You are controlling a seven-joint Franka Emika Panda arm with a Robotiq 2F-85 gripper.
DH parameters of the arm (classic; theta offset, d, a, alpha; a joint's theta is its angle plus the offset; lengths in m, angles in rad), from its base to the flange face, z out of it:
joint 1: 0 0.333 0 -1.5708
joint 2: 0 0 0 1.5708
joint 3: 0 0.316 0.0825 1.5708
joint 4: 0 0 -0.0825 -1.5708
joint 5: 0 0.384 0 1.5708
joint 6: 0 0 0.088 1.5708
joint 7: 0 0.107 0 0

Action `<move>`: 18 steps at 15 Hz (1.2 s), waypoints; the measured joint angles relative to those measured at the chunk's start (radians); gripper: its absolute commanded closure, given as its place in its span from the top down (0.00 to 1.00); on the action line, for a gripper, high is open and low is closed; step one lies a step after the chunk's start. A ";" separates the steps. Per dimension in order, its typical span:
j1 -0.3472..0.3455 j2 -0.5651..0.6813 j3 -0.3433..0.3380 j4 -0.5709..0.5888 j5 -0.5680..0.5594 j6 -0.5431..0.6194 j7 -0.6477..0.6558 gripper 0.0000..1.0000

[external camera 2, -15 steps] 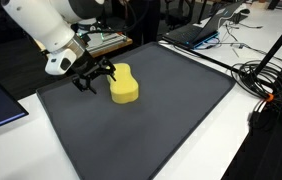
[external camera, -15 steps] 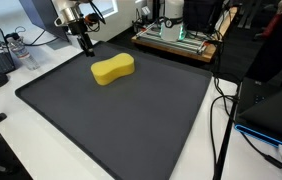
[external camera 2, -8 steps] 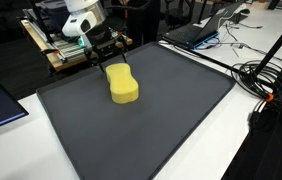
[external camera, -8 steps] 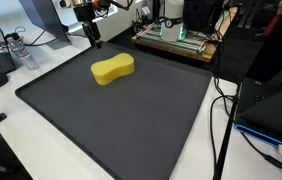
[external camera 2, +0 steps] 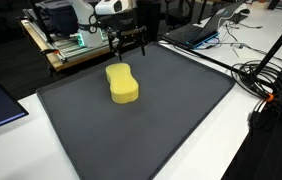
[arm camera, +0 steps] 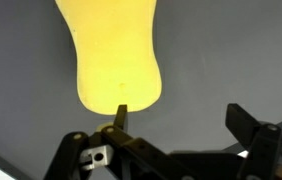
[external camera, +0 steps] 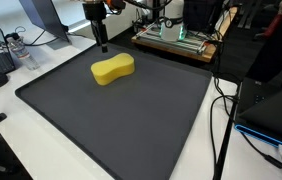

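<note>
Swung my gripper (external camera: 101,42) up and across since a second ago. It now hangs at 11 o'clock of the yellow sponge (external camera: 113,69), clear of it, jaws spread wide with nothing between them. Sponge lies flat on the dark mat (external camera: 121,125), toward its far edge. Its long axis runs 8 to 2 o'clock in that exterior view and 12 to 6 in the wrist view, rounded end pointing at 6.

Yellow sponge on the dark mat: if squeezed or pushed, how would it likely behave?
The yellow sponge looks like soft foam, so it would probably compress under a squeeze and feel light. It lies flat and broad, so rolling or tipping seems unlikely. On the matte dark mat it would likely drag rather than glide.
</note>
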 measured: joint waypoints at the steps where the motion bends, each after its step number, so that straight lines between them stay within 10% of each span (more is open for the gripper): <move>1: 0.010 0.006 0.001 -0.003 -0.030 0.026 0.066 1.00; 10: 0.107 0.113 -0.078 0.010 -0.498 0.094 0.698 1.00; 18: 0.220 0.183 -0.069 0.103 -0.634 -0.088 0.945 1.00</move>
